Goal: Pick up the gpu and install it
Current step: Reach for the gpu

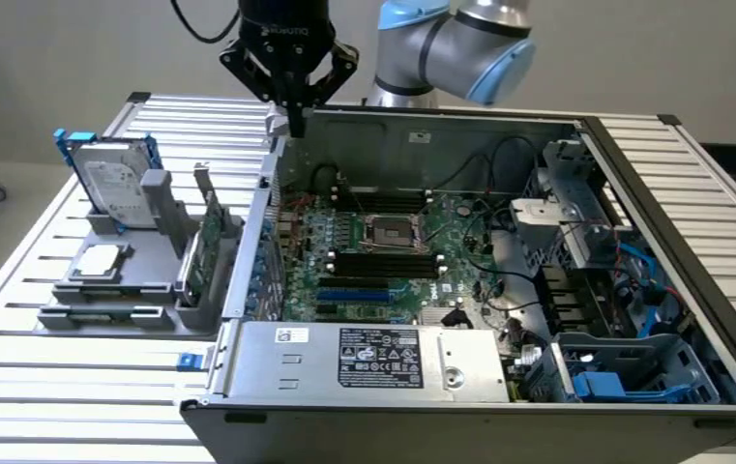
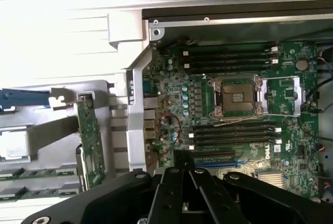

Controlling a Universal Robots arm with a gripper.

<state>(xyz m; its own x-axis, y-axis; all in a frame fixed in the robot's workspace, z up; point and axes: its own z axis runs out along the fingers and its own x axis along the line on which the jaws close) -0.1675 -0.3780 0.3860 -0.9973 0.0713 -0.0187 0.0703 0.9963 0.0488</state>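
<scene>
Hovering clenched and empty over the far corner of the one open computer case [image 1: 341, 430], the gripper [image 1: 297, 118] is well apart from the single gpu [image 1: 212, 230], which stands on edge in the grey holder [image 1: 109, 311] near the tabletop's edge on the exterior view's left, beside one hard drive [image 1: 116, 184], and looks light, stiff and fragile, best pinched along its upper board edge.

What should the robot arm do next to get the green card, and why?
Probably shift toward the exterior view's left, over the gpu. The gripper is shut and empty, hanging over a corner of the computer case, while the gpu stands upright in the gray holder beside the case.
</scene>
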